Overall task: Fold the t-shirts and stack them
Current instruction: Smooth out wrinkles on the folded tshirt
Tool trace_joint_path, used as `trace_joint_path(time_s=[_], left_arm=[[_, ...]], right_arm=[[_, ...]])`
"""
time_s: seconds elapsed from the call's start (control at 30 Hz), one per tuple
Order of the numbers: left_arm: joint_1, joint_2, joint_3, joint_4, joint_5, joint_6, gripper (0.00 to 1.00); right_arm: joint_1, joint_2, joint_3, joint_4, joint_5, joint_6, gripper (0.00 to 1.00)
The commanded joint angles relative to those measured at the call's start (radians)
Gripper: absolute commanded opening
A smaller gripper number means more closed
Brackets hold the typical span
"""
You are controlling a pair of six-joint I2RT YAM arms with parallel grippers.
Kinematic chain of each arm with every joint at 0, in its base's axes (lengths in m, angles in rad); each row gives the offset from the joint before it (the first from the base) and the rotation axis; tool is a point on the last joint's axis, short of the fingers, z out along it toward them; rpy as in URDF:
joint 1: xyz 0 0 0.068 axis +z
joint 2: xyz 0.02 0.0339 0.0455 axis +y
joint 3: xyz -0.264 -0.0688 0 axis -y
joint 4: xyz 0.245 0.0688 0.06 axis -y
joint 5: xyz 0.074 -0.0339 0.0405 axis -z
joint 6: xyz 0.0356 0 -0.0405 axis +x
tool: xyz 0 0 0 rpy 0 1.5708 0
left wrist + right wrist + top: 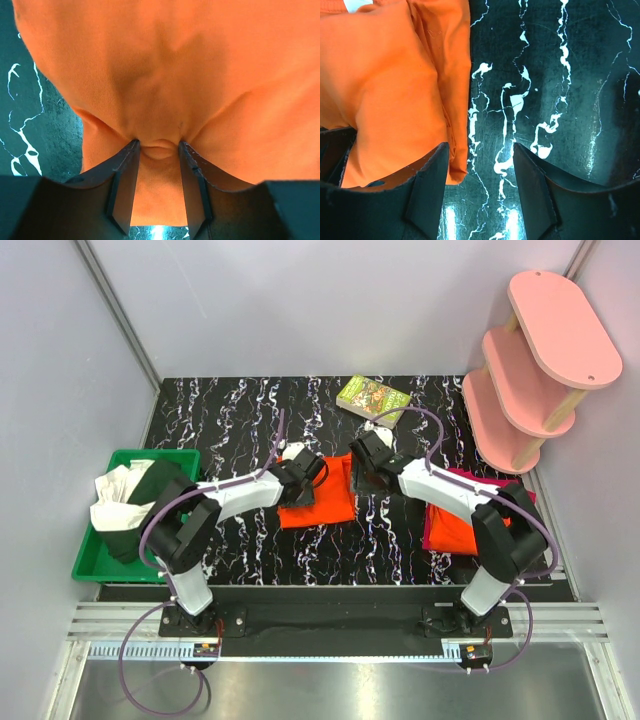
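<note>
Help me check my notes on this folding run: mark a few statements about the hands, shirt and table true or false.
1. The left hand pinches the bright orange cloth t-shirt. True.
2. The right hand grips that shirt too. False: its fingers are open over the bare black marbled table, with the shirt beside them.
3. A green plastic bin sits at the table's right side. False: it is at the left.
4. A green-covered book lies near the table's far edge. True.
</note>
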Motion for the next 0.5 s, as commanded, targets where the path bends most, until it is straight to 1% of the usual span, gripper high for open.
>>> trace_joint_path(time_s=[0.0,0.23,0.47], left_arm=[[-0.001,0.045,-0.01,-0.013,0.042,0.0,0.42],[-0.001,0.068,-0.062,0.018,0.088,-0.022,0.41],[-0.001,0.061,-0.061,0.026,0.097,-0.007,0.41]], right_arm=[[0.003,0.024,0.033,0.047,-0.03,0.01,0.62],[-0.003,0.099,0.063,0.078,-0.127,0.02,0.65],[-0.006,0.189,0.111,0.096,-0.147,0.039,0.66]])
